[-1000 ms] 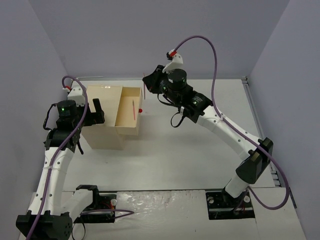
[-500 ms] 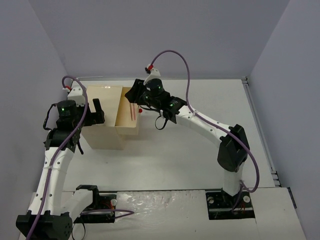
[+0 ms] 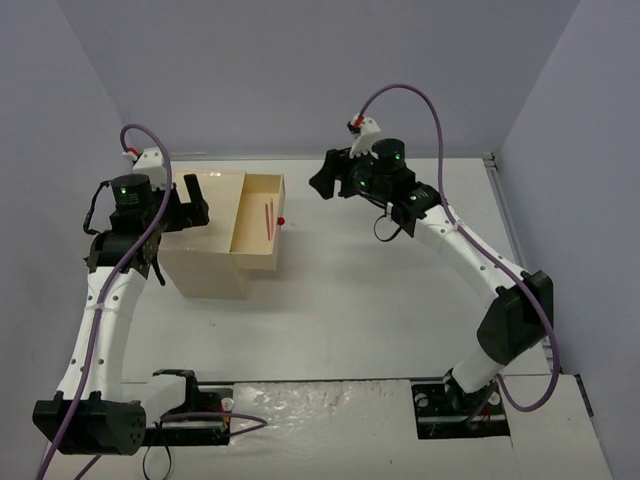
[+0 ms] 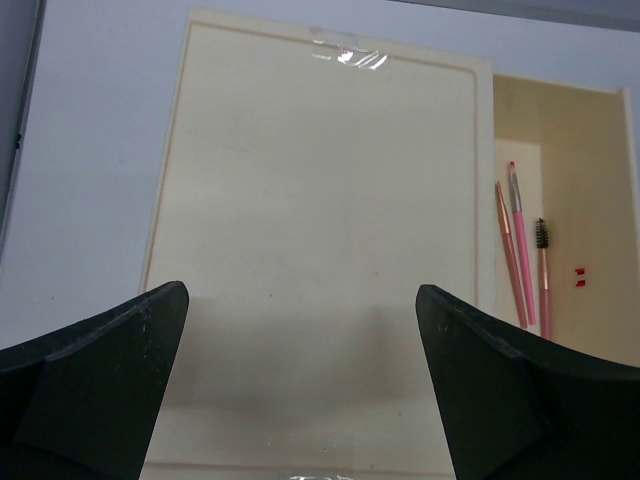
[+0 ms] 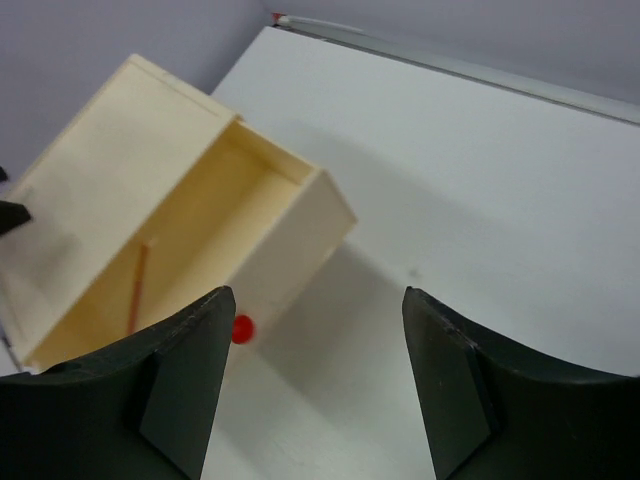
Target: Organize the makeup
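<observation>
The makeup in view is a few thin pink pencils and brushes (image 4: 521,258) lying lengthwise in the open drawer (image 3: 255,235) of the cream box (image 3: 210,262). From above they show as thin red lines (image 3: 268,218); in the right wrist view one pencil (image 5: 137,286) lies in the drawer. My left gripper (image 3: 196,205) hovers open over the box's flat top (image 4: 320,200), holding nothing. My right gripper (image 3: 322,183) is open and empty, in the air to the right of the drawer and apart from it. Other makeup is out of view.
A red knob (image 3: 282,220) sticks out of the drawer front, also seen as a red knob (image 5: 241,328) by my right gripper's left finger. Walls close the table at back and sides. White tabletop (image 3: 400,290) stretches right of the box.
My right gripper, shut on a pencil, reached over the open drawer, let it go there and pulled back right with jaws open. My left arm shifted slightly toward the back.
</observation>
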You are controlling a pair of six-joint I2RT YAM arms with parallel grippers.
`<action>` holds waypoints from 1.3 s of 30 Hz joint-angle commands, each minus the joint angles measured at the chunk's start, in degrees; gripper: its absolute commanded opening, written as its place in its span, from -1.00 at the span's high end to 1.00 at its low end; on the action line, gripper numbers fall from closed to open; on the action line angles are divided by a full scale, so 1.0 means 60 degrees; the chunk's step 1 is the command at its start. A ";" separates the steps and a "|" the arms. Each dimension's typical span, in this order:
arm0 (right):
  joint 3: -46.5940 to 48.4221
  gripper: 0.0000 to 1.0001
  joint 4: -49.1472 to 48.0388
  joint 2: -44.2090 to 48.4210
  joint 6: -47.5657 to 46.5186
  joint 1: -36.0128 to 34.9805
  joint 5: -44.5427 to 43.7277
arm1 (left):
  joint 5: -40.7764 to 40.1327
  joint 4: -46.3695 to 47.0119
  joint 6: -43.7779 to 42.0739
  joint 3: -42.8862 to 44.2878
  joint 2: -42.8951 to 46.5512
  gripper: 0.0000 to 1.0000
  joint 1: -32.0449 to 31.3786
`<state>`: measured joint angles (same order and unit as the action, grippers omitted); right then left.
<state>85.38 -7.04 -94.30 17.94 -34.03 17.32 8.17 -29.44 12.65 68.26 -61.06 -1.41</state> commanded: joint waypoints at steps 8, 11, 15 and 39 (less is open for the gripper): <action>-0.1392 -0.91 -0.0350 0.0502 -0.4648 0.0819 0.3514 | 0.0535 -0.0017 -0.0217 0.2292 -0.1584 -0.94 0.0687; -0.1227 -0.99 -0.0362 0.0063 -0.5432 0.0748 0.4060 | 0.0642 -0.0159 -0.0347 0.2446 -0.1869 -0.94 0.0806; -0.0914 -1.00 -0.0353 -0.0490 -0.6309 0.0541 0.4696 | 0.0830 -0.0174 -0.0491 0.2432 -0.2109 -0.94 0.0896; 0.2214 -1.00 -0.0355 -0.3121 -0.6600 -0.0589 0.5965 | 0.2475 0.0043 0.0103 0.1842 -0.3099 -0.94 0.1011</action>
<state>93.64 -4.20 -111.71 -22.57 -35.78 50.75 20.42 -28.03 11.09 79.70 -78.59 4.32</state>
